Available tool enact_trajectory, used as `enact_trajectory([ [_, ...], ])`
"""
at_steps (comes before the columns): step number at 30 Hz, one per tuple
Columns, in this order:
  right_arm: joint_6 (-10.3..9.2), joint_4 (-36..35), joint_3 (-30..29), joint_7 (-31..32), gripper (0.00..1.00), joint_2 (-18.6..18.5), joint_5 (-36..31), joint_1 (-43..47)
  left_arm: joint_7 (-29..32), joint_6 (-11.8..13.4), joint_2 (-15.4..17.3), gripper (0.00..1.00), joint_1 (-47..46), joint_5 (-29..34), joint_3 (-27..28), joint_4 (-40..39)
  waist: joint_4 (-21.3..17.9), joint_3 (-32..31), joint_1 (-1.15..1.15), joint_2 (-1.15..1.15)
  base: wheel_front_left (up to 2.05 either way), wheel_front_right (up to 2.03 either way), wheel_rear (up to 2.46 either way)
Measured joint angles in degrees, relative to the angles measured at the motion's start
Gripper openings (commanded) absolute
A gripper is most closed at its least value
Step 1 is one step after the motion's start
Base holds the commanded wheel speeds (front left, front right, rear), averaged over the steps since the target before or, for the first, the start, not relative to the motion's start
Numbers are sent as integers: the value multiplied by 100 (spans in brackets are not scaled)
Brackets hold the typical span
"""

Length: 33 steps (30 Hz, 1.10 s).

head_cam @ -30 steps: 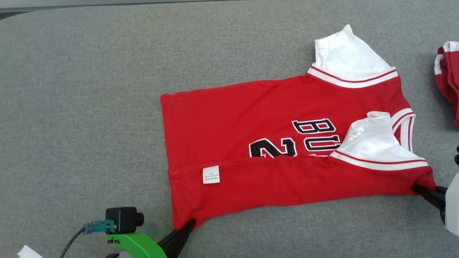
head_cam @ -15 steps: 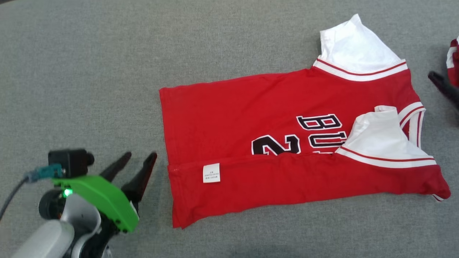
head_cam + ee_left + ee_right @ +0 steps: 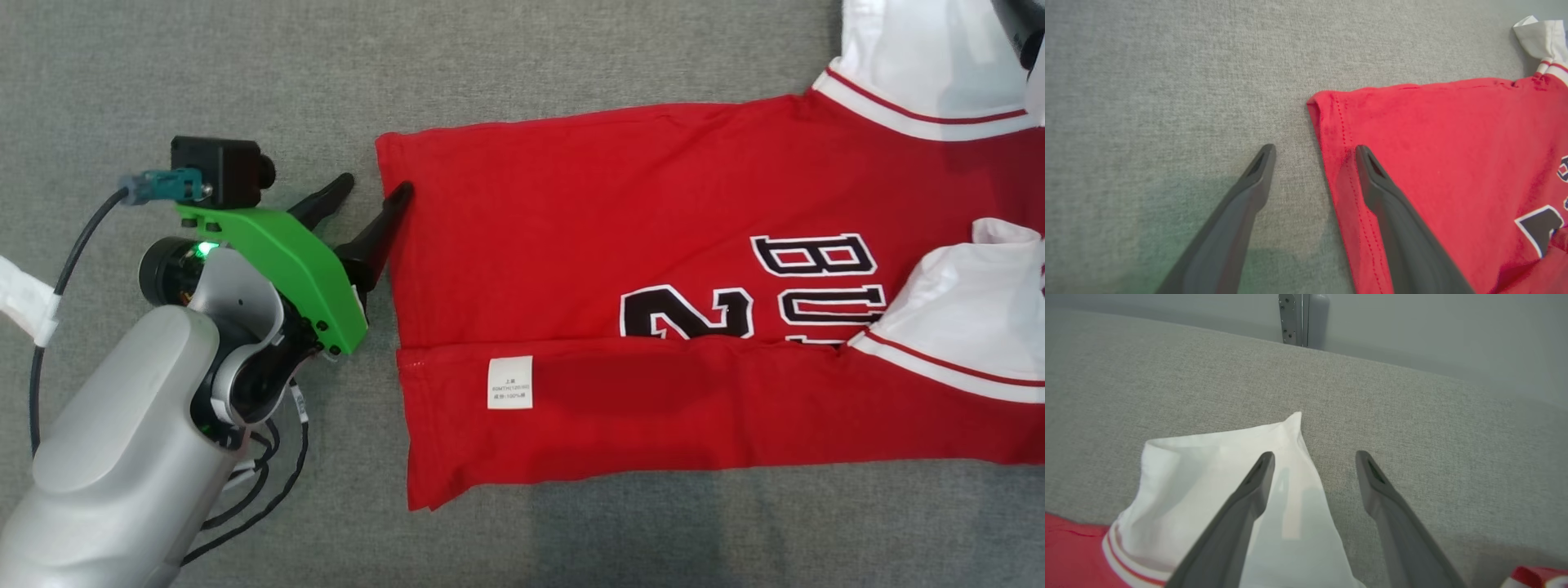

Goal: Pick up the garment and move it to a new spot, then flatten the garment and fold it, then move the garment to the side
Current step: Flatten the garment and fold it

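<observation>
We see the red garment (image 3: 653, 245) lying flat and lengthwise on the grey padded table (image 3: 204, 73), its near long edge folded over so that the care label (image 3: 509, 381) faces up. Both pincers stand wide and hold nothing. The left gripper (image 3: 1314, 149) straddles the hem (image 3: 1337, 134) close to the far corner: one finger is above red cloth, the other above bare table, with the edge between them. The right gripper (image 3: 1314, 455) straddles the outer edge of the far white sleeve (image 3: 1208, 473) in the same way. Whether any fingertip touches cloth we cannot tell. We judge the step in hand to be the far-side fold. To do it well, we lower both pincers until one finger slips under the edge and pinch both layers. We then lift only slightly and carry the two ends together toward the near fold, keeping the cloth taut between them so that the sleeve tucks in without wrinkling.
</observation>
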Motion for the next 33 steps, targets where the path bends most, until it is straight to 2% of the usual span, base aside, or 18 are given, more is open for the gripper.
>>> enact_trajectory([
  [8,0,728,99,-110,100,90,-192,-361,26,-298,-307,100,-339,-20,-140,304,328,261,0,0,0,0,0],
  [15,-1,899,280,-187,100,164,-40,-454,42,-497,-394,100,-464,-46,-213,401,269,299,0,0,0,0,0],
  [17,0,920,336,-201,45,171,48,-455,85,-554,-447,100,-497,-82,-253,404,230,284,-1,0,0,0,0],
  [18,0,928,346,-232,12,180,94,-456,121,-579,-466,100,-514,-82,-285,408,212,275,-1,0,0,0,0],
  [19,0,931,383,-253,0,186,137,-456,124,-586,-479,85,-527,-76,-307,417,193,265,-1,0,0,0,0],
  [20,0,927,410,-297,0,196,191,-456,120,-586,-508,37,-539,-75,-315,441,176,251,-1,0,0,0,0],
  [21,0,928,443,-476,0,229,250,-457,20,-599,-545,0,-550,-47,-315,519,142,206,0,0,0,0,0],
  [26,0,918,547,-883,0,200,349,-522,-249,-554,-544,0,-553,73,-264,768,46,33,0,0,0,0,0],
  [33,0,766,631,-1316,0,54,627,-508,-463,-528,-339,0,-556,79,-57,750,-103,-265,-1,0,0,0,0],
])
